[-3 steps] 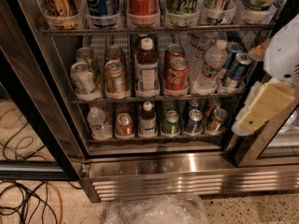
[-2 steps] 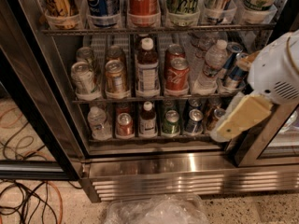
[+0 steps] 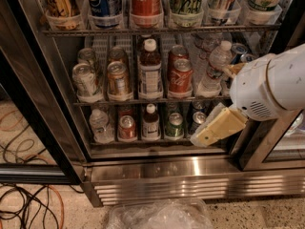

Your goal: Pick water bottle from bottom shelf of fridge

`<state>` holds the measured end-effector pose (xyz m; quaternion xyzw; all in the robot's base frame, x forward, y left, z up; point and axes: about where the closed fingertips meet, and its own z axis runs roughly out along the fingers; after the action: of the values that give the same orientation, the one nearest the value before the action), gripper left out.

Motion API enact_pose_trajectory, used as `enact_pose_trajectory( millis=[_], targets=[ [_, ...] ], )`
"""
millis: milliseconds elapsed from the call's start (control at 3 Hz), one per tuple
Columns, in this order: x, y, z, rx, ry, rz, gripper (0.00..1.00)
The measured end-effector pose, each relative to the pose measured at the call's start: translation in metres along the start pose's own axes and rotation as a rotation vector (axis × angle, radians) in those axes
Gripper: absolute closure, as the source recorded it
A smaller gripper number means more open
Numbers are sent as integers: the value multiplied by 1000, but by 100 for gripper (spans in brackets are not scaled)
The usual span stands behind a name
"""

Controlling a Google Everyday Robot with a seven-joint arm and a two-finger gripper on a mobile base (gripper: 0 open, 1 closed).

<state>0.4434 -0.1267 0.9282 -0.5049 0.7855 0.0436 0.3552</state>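
At fridge [image 3: 190, 168] lower left, water bottle [image 3: 101, 125] stands upright on bottom shelf [image 3: 162, 140], lane tray keeping it front and reachable. Gripper [image 3: 217, 128] hangs at fridge lower right, well apart from it; it is spread.

One water bottle [image 3: 101, 125], one gripper [image 3: 208, 135] — bottom shelf [image 3: 110, 142], left and right

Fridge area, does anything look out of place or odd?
A crumpled clear plastic bag lies on the floor before the fridge, where it doesn't belong. The gripper hangs at the right end of the bottom shelf.
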Motion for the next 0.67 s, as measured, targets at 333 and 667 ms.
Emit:
enact_pose_trajectory(
  millis=[333,667],
  targets=[
    [-1,0,2,-2,-3,4,0],
    [-2,5,19,20,-35,38,0]
  ],
)
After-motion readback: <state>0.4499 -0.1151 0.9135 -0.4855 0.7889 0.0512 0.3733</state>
